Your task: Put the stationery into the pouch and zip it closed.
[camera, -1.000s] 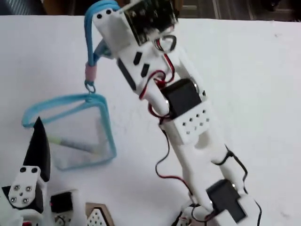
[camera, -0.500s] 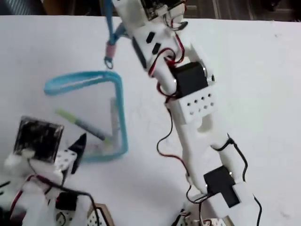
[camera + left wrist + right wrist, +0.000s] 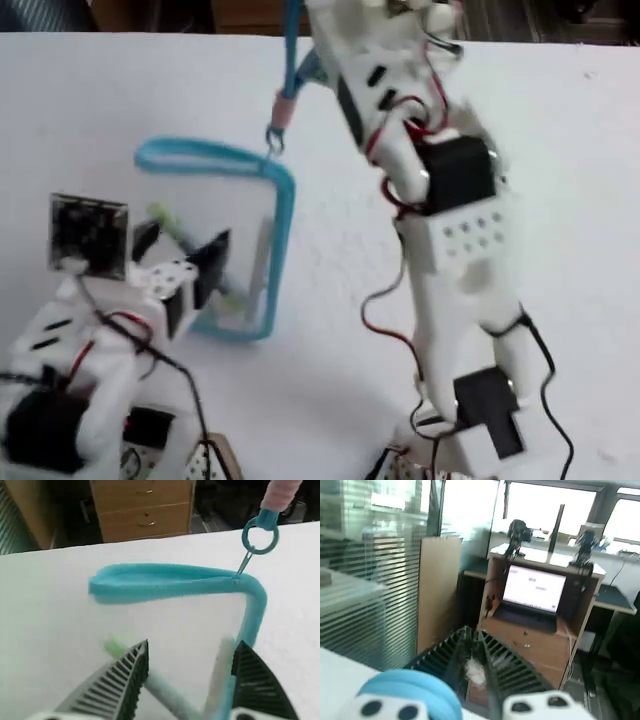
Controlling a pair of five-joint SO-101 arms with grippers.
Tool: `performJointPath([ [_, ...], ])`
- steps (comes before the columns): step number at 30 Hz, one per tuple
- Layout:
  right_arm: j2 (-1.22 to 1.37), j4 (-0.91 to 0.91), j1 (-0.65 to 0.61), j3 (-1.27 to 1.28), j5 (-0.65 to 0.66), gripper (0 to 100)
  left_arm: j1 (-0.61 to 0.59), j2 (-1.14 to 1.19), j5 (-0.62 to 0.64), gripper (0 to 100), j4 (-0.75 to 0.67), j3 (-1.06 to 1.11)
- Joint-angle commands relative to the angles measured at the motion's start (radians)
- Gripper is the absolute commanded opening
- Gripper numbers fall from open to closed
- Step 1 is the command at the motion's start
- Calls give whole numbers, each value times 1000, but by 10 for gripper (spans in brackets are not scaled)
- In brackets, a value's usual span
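Note:
A clear pouch (image 3: 235,205) with a blue zip edge (image 3: 165,580) lies flat on the white table. Inside it lie a pen with a green cap (image 3: 160,215) (image 3: 115,647) and a pale stick (image 3: 262,250) (image 3: 220,665). A blue strap (image 3: 290,50) with a pink sleeve (image 3: 280,492) and ring (image 3: 260,535) rises from the pouch's corner to my right gripper (image 3: 472,630), which is shut, with the strap looped round its body, at the far edge. My left gripper (image 3: 180,250) (image 3: 192,650) hangs open just above the pouch's near side, its fingers astride the pen.
The right arm (image 3: 450,220) stretches diagonally across the table's middle, with loose red and black wires beside it. The left arm's body (image 3: 70,340) fills the near left corner. Bare white table (image 3: 560,150) lies to the right.
The right arm drew the strap rightward and farther off, dragging the pouch to the right. The left arm swung in from the near left, and its open gripper now stands over the pouch.

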Motion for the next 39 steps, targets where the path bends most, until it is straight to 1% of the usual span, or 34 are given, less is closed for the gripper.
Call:
performJointPath([
  [1, -102, -8, 19, -55, -12, 16, 77, 90, 57, 281, -34, 9],
  [5, -122, -5, 27, -48, -12, 16, 127, 214, 118, 281, -95, -46],
  [11, -122, -5, 41, -48, -12, 16, 237, 346, 195, 281, -78, -193],
  [14, -125, -5, 36, -48, -12, 16, 263, 377, 199, 281, -75, -247],
  [15, -127, -5, 35, -48, -12, 16, 257, 389, 198, 281, -78, -269],
  [17, -131, -5, 35, -48, -12, 16, 206, 415, 196, 281, -95, -298],
  [19, -131, -4, 33, -54, -12, 16, 150, 452, 153, 279, -115, -321],
  [20, -133, 7, 33, -55, -12, 16, 124, 475, 106, 279, -124, -327],
  [23, -150, 59, -21, -55, -12, 16, 58, 558, -124, 276, -172, -334],
  [24, -165, 77, -47, -54, -12, 16, 27, 584, -158, 264, -192, -334],
  [27, -206, 90, -147, -54, -12, 16, -42, 653, -164, 252, -249, -347],
  [30, -240, 90, -219, -54, -12, 16, -71, 702, -164, 249, -255, -394],
  [33, -254, 91, -254, -54, -12, 16, -67, 727, -158, 249, -255, -430],
  [37, -249, 93, -283, -48, -12, 16, -65, 730, -46, 252, -249, -453],
  [39, -245, 93, -283, -44, -14, 16, -68, 728, -46, 252, -190, -468],
])
